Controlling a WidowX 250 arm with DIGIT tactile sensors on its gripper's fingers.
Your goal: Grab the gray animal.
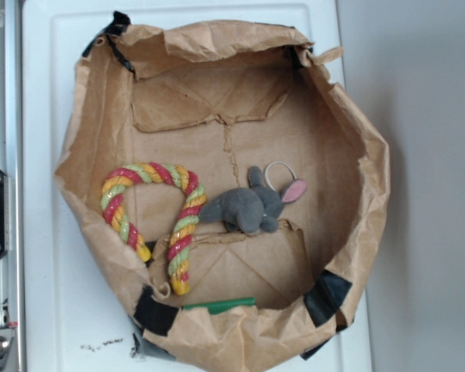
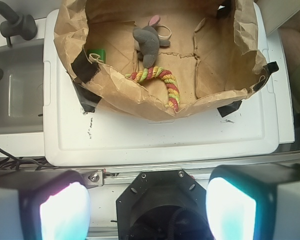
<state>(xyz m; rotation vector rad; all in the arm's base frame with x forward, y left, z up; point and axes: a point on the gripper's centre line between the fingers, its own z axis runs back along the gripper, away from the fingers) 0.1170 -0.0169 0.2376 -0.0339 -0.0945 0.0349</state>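
Tool wide open, empty, low in wrist frame, well short of the bag. Gray plush mouse lies mid-frame inside paper bag, rear touching rope toy. Risk: the fingers could snag the rope or bag wall.

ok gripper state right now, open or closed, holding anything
Gripper: open, holding nothing; its pads sit wide apart, well short of the gray animal in the paper bag.

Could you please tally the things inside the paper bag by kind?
Gray plush mouse: 1
Twisted rope toy, red, yellow and green: 1
Green object at the bag's edge, partly hidden: 1
Total: 3
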